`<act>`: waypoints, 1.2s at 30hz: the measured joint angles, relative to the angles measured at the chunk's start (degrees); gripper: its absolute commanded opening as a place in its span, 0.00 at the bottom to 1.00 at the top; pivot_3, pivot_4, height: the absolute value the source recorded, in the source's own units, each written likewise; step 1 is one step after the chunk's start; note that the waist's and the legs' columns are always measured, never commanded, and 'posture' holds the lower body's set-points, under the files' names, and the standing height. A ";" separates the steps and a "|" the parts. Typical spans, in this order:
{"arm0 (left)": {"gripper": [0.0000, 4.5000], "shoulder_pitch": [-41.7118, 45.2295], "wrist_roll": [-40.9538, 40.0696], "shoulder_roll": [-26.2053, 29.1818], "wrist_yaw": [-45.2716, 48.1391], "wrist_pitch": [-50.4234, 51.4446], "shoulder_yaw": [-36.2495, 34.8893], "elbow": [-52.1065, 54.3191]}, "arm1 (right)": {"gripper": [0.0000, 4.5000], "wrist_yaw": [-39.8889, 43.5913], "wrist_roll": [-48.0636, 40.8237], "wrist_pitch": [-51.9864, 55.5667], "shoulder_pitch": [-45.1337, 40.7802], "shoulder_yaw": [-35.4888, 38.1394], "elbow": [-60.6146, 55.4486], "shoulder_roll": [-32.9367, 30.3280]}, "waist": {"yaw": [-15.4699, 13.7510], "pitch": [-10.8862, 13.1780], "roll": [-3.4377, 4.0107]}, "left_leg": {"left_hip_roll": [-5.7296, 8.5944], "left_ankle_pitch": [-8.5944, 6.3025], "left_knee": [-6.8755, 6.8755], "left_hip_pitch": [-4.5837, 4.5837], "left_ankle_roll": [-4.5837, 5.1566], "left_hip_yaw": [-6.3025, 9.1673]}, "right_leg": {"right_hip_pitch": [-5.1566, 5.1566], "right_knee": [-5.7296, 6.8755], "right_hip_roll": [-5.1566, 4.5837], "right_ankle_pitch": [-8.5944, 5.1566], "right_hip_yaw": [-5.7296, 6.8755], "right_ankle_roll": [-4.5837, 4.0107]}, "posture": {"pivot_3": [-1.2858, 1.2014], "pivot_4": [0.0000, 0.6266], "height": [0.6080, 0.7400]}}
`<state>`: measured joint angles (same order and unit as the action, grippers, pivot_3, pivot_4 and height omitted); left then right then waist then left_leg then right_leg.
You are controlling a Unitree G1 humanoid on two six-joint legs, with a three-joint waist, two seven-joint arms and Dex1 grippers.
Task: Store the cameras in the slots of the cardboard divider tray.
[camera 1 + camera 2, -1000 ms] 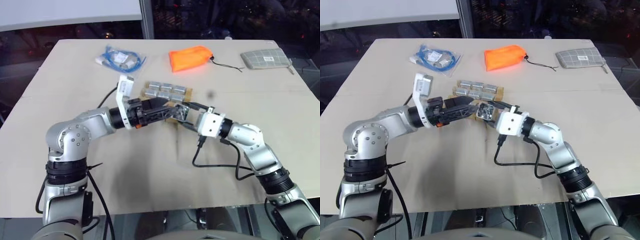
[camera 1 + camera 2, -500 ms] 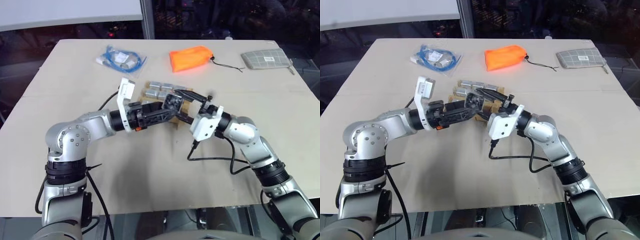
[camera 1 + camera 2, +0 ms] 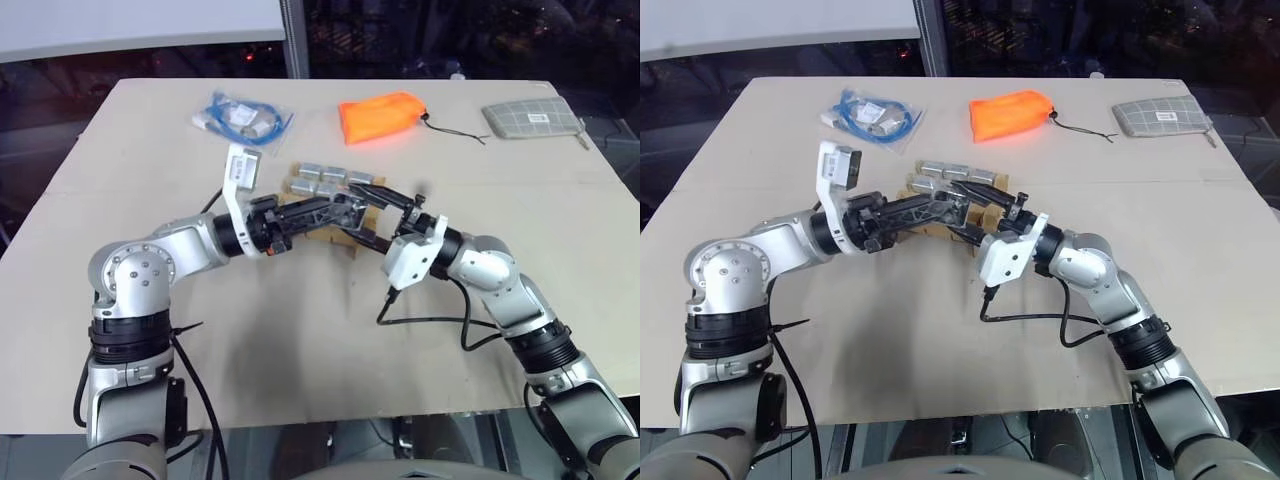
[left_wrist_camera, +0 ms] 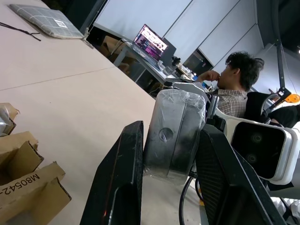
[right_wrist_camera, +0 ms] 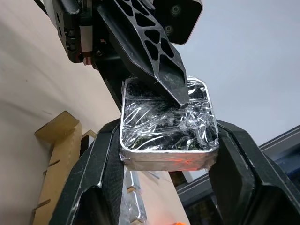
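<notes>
Both arms reach in toward mid-frame, meeting just above the cardboard divider tray (image 3: 325, 215). The left gripper (image 4: 169, 154) and right gripper (image 5: 165, 154) are each clamped on the same plastic-wrapped camera (image 4: 173, 133), fingers pinching it from opposite sides. More cameras (image 3: 325, 178) sit in the tray's upper slots.

Camera (image 5: 168, 123) brushed metal under crinkled glossy film; tray (image 4: 29, 187) matt cardboard.
</notes>
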<state>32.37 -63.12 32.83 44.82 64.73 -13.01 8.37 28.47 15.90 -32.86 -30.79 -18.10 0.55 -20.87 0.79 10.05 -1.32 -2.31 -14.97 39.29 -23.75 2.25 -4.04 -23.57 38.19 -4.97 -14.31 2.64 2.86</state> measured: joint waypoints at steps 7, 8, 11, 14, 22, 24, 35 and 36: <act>0.23 0.38 0.01 -0.41 -0.64 0.02 0.26 -0.23 | 0.99 3.27 -1.47 8.15 1.51 -0.11 -3.17 -0.06 | -0.09 0.00 0.00 | 0.00 0.00 0.00 -0.01 0.00 0.01 | 0.01 0.00 0.00 0.00 0.01 0.00 | 0.52 0.24 1.00; 0.23 1.02 0.20 -0.41 -0.49 -0.20 0.60 -0.58 | 0.99 4.92 -2.00 10.65 2.16 -0.17 -4.03 -0.84 | -0.23 0.00 0.00 | 0.01 0.00 0.01 -0.02 0.00 0.03 | 0.02 -0.01 0.00 0.00 0.04 0.00 | 0.52 0.24 1.00; 0.23 2.77 2.24 0.37 1.47 -1.80 2.17 -1.29 | 0.99 11.61 -6.06 21.97 6.14 0.34 -6.92 -5.40 | -0.54 -0.01 -0.01 | 0.05 -0.01 0.00 -0.02 0.02 0.05 | 0.10 -0.11 -0.02 0.00 0.09 0.00 | 0.52 0.24 1.00; 0.23 4.55 8.06 2.29 6.29 -6.59 6.46 -2.85 | 0.99 17.55 -17.40 41.77 10.73 4.48 -14.37 -9.66 | -0.62 0.01 0.01 | 0.05 -0.01 -0.03 -0.05 0.02 0.05 | 0.08 -0.11 -0.01 0.00 0.10 0.00 | 0.52 0.24 1.00; 0.23 21.83 42.33 5.84 26.42 -44.24 29.53 -29.36 | 0.99 24.83 -47.98 83.19 5.10 26.62 -33.70 -28.06 | -1.71 0.09 0.15 | 0.03 -0.10 -0.07 -0.12 0.18 -0.13 | 0.09 -0.26 0.11 -0.01 0.31 -0.04 | 0.52 0.24 1.00; 0.23 26.35 48.47 4.08 29.33 -53.20 32.37 -37.86 | 0.99 24.34 -53.56 88.02 3.84 29.22 -36.35 -28.67 | -1.65 0.08 0.13 | 0.04 -0.17 -0.09 -0.14 0.30 -0.13 | 0.10 -0.30 0.08 -0.01 0.27 -0.03 | 0.52 0.24 1.00; 0.23 43.58 64.72 -7.40 40.70 -81.55 36.20 -71.28 | 0.99 13.95 -65.38 97.75 0.78 30.33 -38.79 -28.66 | -1.65 0.10 0.11 | 0.13 -0.23 0.19 -1.02 0.40 0.01 | -0.42 -0.44 -0.05 0.00 0.61 0.05 | 0.52 0.24 1.00; 0.23 43.96 65.31 -7.52 40.85 -82.18 36.25 -71.70 | 0.99 13.61 -65.64 97.75 0.78 30.33 -38.98 -28.66 | -1.64 0.10 0.11 | 0.12 -0.23 0.19 -1.01 0.40 0.01 | -0.41 -0.44 -0.05 0.00 0.61 0.05 | 0.52 0.24 1.00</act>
<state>76.33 2.19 25.32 85.67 -17.45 23.24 -63.32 42.08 -49.74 64.88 -30.01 12.23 -38.43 -49.52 -0.86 10.15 -1.22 -2.18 -15.20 39.48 -24.75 2.65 -4.03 -23.98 37.75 -5.02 -14.31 3.24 2.91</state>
